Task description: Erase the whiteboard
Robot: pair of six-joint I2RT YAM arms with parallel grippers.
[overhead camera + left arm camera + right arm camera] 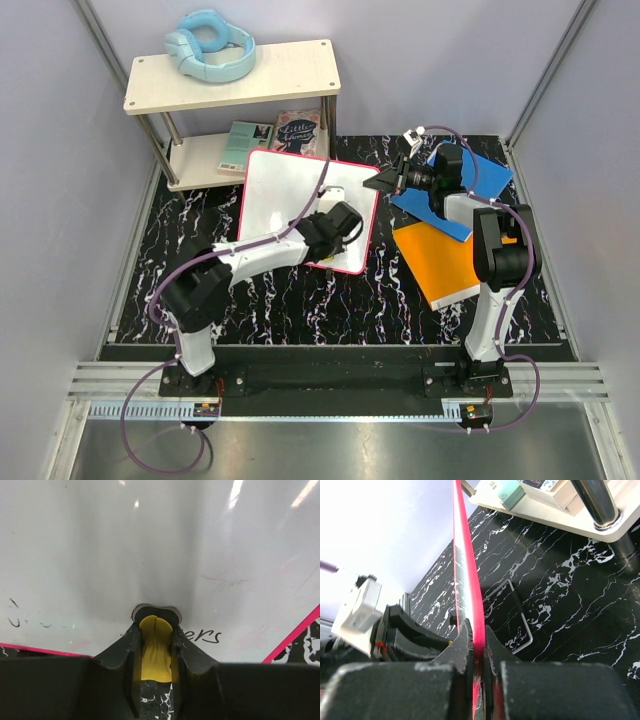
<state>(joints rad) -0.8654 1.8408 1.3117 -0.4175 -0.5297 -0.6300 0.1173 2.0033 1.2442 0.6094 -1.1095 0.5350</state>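
Whiteboard (285, 200) is held tilted mid-table over the black marbled table (300, 300). Right tool (476, 635) is clamped shut on its pink right edge, apparently to steady it against rubbing. Left tool (156, 625) grips a yellow eraser (155, 652). That arm reaches forward over the board, wrist angled down, pressing the eraser beside dark letters (202, 636) not yet wiped.

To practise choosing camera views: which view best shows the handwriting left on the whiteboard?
The left wrist view: the handwriting shows close up, dark letters near the pink border of the whiteboard. The top external view shows the board but no legible writing. The right wrist view sees only its edge.
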